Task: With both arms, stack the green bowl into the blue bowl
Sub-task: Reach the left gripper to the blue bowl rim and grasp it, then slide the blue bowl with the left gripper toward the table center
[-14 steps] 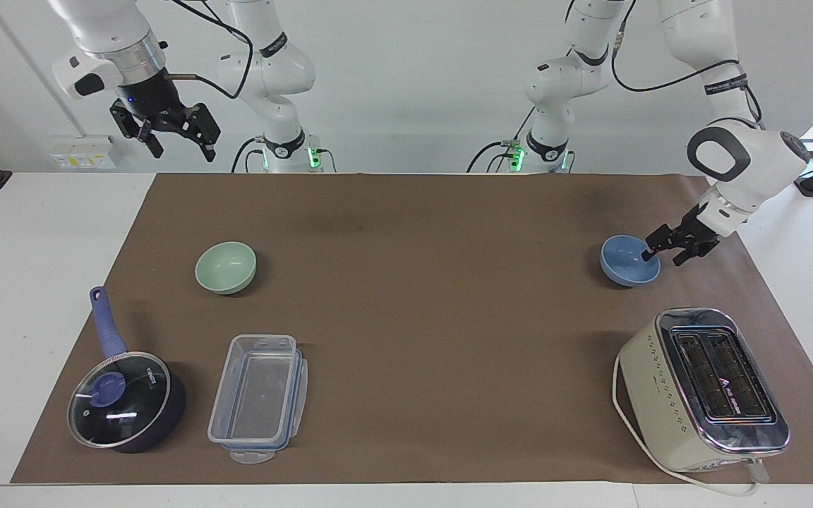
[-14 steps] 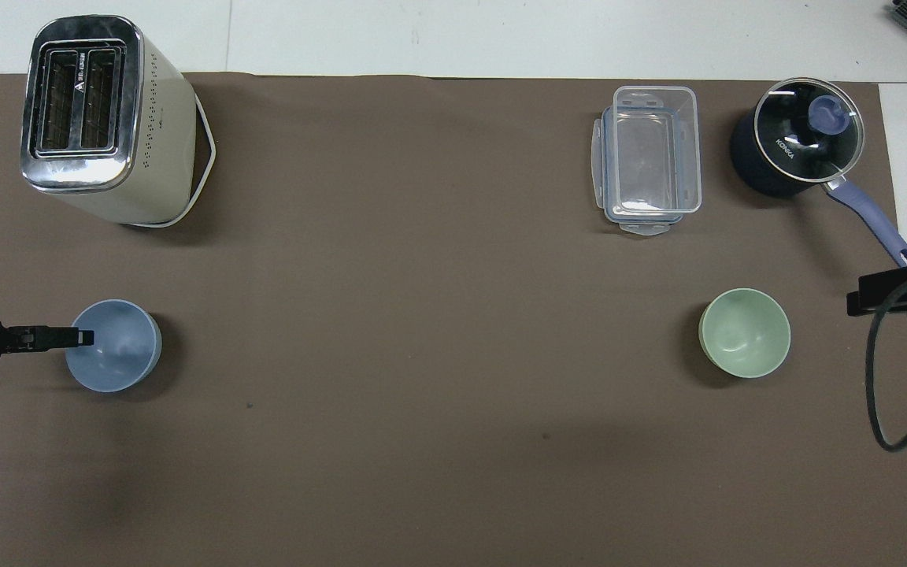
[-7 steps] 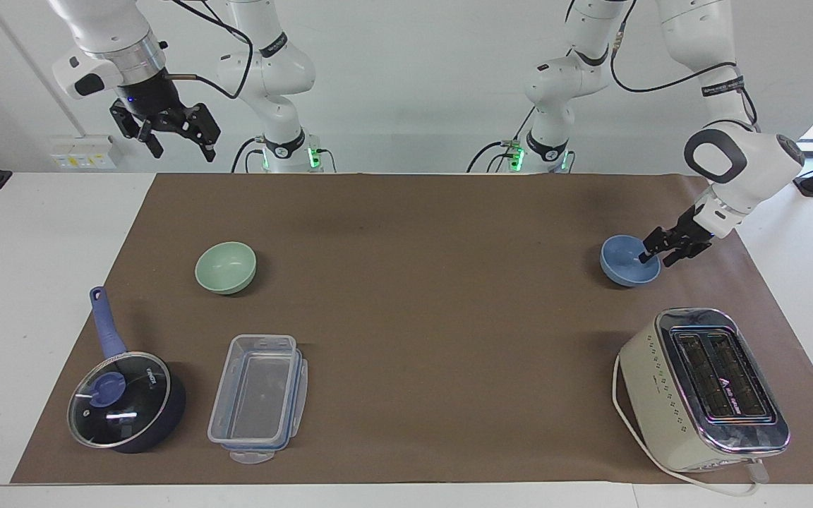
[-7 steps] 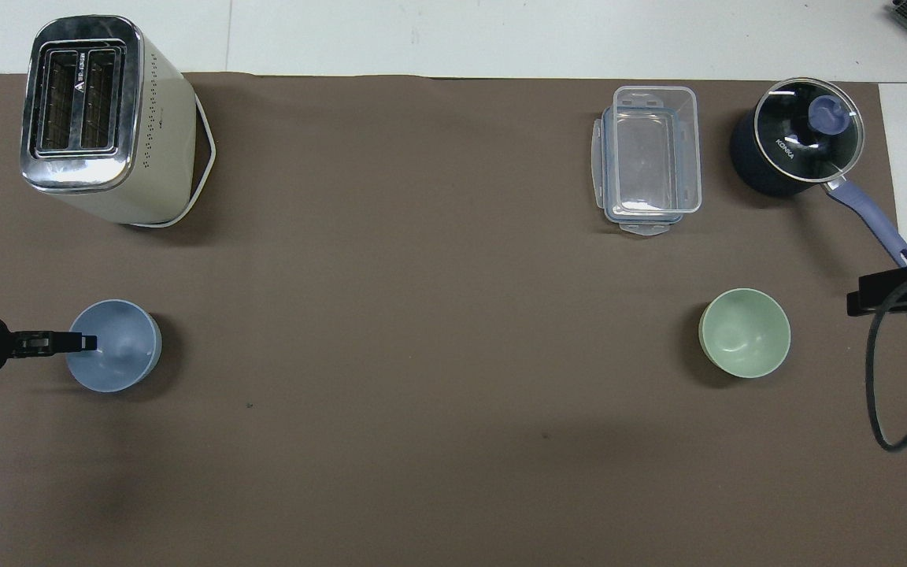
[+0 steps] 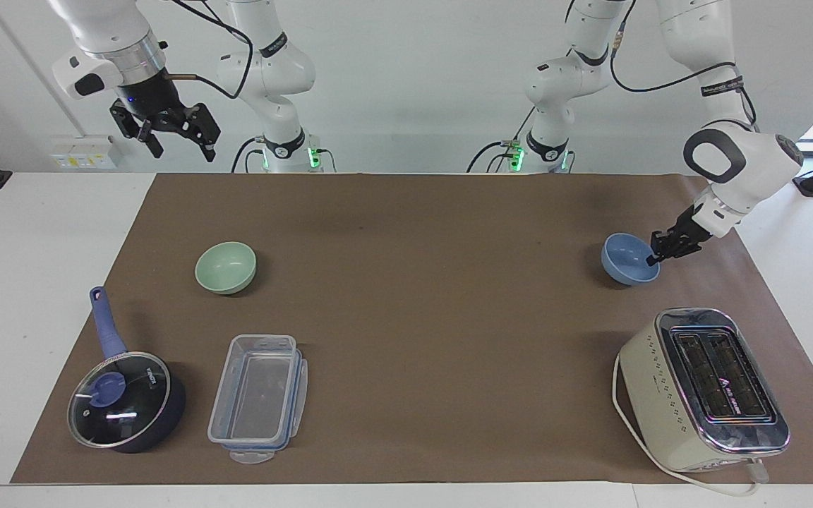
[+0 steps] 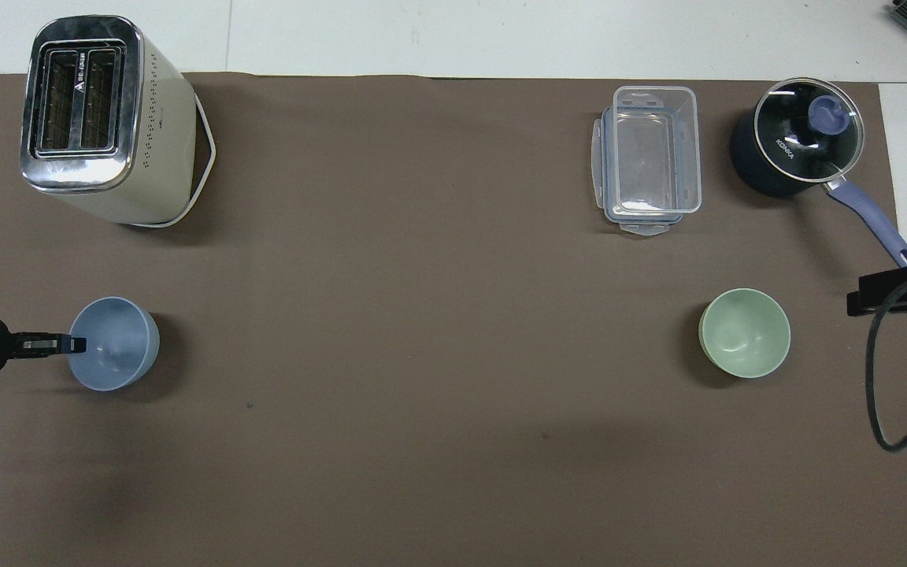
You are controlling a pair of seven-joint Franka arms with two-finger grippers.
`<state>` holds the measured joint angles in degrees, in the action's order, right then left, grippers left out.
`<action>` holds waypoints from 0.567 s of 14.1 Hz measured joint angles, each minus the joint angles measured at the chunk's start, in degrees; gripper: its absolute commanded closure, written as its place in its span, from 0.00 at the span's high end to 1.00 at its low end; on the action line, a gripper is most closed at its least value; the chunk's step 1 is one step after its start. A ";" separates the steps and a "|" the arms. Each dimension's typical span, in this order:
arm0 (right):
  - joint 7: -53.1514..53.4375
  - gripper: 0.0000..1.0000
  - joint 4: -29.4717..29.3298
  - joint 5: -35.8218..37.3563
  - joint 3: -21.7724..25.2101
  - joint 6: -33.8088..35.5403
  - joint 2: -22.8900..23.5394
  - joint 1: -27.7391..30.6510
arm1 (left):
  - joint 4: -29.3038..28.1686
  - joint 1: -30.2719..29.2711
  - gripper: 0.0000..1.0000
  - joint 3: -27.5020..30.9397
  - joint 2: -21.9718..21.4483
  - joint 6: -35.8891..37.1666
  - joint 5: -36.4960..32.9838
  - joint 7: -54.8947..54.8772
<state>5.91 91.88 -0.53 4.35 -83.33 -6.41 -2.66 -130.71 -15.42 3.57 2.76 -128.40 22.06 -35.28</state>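
Note:
The blue bowl sits on the brown mat toward the left arm's end of the table. My left gripper reaches in low from the mat's edge and is shut on the bowl's rim, one finger inside and one outside. The green bowl stands alone on the mat toward the right arm's end, with nothing touching it. My right gripper hangs open high in the air over the right arm's end of the table, well away from the green bowl, and holds nothing.
A cream toaster stands farther from the robots than the blue bowl. A clear plastic container and a dark blue lidded saucepan lie farther out than the green bowl. The brown mat spreads between the bowls.
My left gripper's fingers have closed on the blue bowl's rim, and the bowl has shifted slightly with them. The right arm has hardly moved.

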 measured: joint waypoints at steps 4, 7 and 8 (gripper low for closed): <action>0.00 1.00 0.00 0.00 0.00 0.00 0.00 0.00 | 0.01 0.02 0.00 -0.01 -0.55 -0.01 0.00 -1.25; 0.00 1.00 0.00 0.00 0.00 0.00 0.00 0.00 | 0.01 0.50 0.00 -0.58 -2.61 0.00 0.00 -1.28; 0.00 1.00 0.00 0.00 0.00 0.00 0.00 0.00 | 0.00 1.41 0.00 -0.71 -3.45 0.01 0.00 -1.24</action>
<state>5.91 91.88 -0.53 4.35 -83.33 -6.41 -2.66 -130.70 -14.01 2.86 -0.69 -128.39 22.06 -36.52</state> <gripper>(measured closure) 0.000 0.960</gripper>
